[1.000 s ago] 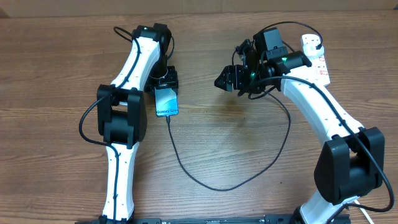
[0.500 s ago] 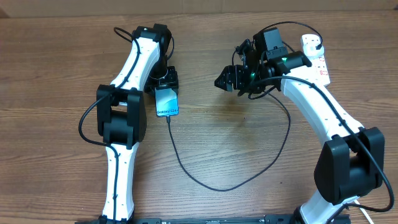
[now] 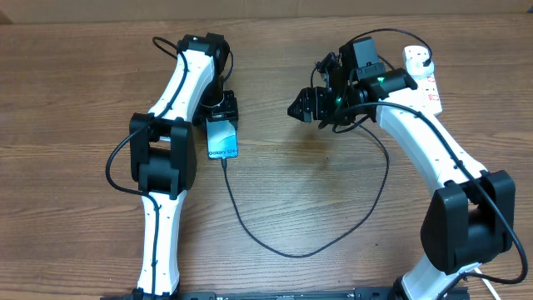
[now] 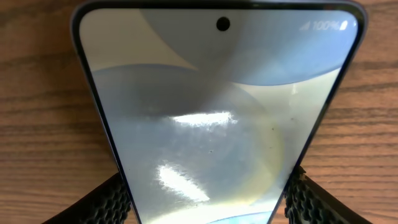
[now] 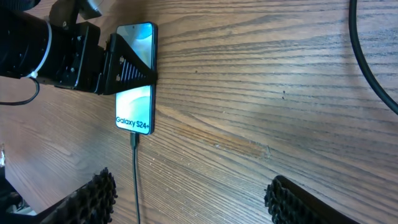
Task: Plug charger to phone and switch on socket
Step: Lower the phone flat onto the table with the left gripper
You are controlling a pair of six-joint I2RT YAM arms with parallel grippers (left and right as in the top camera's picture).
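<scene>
Phone [image 3: 222, 137] is found lying flat on the counter [image 3: 75, 92], screen up. It is clamped by its long edges between the ribbed fingers [image 4: 106, 202] of the left tool [image 3: 222, 117], which is closed on the end away from the "Galaxy S24+" lettering. That grip is judged to be a brace, so that the phone is not pushed along the counter while a connector is pressed in.

The charger [image 3: 283, 247] is seen with its small tip [image 5: 133, 138] at the lettered short edge, on the far side of the phone from the left tool. It appears seated, though full insertion cannot be confirmed. From there the charger is laid in a slack loop across the counter.

The right tool [image 5: 189, 196] is held above the counter, spread wide and empty, with the phone ahead of it and to its left. The socket [image 3: 422, 75] lies behind this tool, and its switch position cannot be made out. Switching it on is judged to be the step left.
</scene>
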